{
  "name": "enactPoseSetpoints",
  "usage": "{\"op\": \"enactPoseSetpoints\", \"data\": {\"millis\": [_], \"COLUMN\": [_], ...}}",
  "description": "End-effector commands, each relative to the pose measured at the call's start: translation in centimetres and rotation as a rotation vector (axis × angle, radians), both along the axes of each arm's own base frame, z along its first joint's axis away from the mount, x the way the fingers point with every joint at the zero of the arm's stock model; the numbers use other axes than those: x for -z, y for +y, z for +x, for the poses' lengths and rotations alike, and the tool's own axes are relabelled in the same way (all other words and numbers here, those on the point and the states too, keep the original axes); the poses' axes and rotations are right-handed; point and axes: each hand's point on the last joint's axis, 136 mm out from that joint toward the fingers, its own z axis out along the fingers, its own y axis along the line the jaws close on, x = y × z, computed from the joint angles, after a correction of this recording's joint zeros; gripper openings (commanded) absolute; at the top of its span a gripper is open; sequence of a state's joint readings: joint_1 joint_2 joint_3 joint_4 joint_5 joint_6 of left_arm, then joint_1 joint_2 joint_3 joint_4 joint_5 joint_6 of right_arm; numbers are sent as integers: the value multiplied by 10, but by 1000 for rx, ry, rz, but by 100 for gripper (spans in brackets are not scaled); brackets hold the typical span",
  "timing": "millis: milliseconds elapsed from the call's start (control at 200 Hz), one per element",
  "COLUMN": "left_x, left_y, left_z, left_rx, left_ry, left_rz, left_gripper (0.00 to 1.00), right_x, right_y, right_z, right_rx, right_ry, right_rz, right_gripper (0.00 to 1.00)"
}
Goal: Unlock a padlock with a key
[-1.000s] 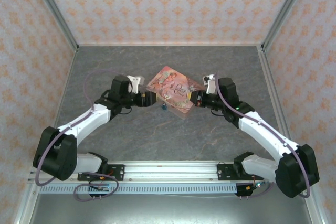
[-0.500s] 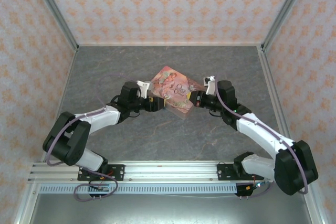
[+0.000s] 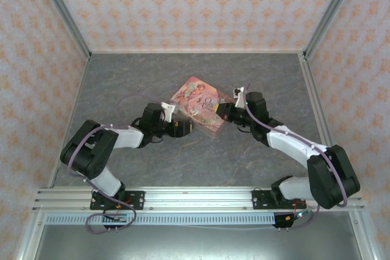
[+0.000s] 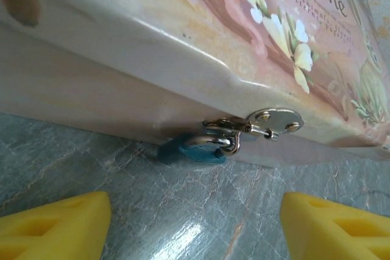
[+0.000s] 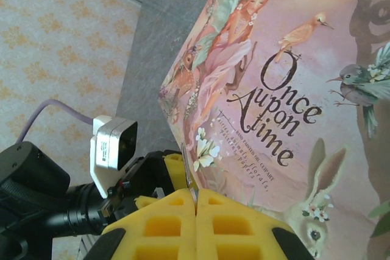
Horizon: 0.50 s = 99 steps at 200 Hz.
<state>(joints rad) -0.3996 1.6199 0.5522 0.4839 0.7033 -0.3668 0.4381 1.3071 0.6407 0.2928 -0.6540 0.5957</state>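
Note:
The small blue-teal padlock (image 4: 198,150) hangs by its metal shackle (image 4: 228,142) from the hasp (image 4: 277,120) on the front wall of the pink picture box (image 3: 201,103), resting on the table. My left gripper (image 4: 195,229) is open, low on the table, and faces the padlock from a short way off, its yellow fingers (image 4: 55,226) wide to either side. From above, the left gripper (image 3: 186,127) sits at the box's near-left edge. My right gripper (image 5: 196,202) is shut on the key (image 5: 187,175), whose thin blade sticks out beside the box's lid (image 5: 274,89). The right gripper (image 3: 224,112) is at the box's right side.
The grey marble-patterned table (image 3: 152,77) is fenced by patterned walls on three sides. A metal rail (image 3: 195,196) with the arm bases runs along the near edge. The left arm's wrist camera (image 5: 113,144) sits close in front of the right gripper.
The left arm has swung in and stretched low toward the box's near edge, bringing its gripper up to the padlock. The right gripper shifted slightly left along the box.

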Motion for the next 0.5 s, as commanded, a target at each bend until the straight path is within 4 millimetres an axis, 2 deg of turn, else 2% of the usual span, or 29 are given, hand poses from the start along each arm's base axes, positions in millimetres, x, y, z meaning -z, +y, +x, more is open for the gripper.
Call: {"op": "enactPoseSetpoints", "data": {"millis": [0, 490], "left_x": [-12, -5], "left_y": [-8, -10], "left_z": [6, 10], "left_rx": [26, 17], "left_ry": [-72, -123], "left_rz": [-44, -92], "left_gripper": [74, 70], "right_x": [0, 21], "right_y": [1, -3], "right_z": [5, 9], "right_rx": [16, 47], "right_ry": [-20, 6], "right_rz": [13, -20], "right_gripper": [1, 0]}}
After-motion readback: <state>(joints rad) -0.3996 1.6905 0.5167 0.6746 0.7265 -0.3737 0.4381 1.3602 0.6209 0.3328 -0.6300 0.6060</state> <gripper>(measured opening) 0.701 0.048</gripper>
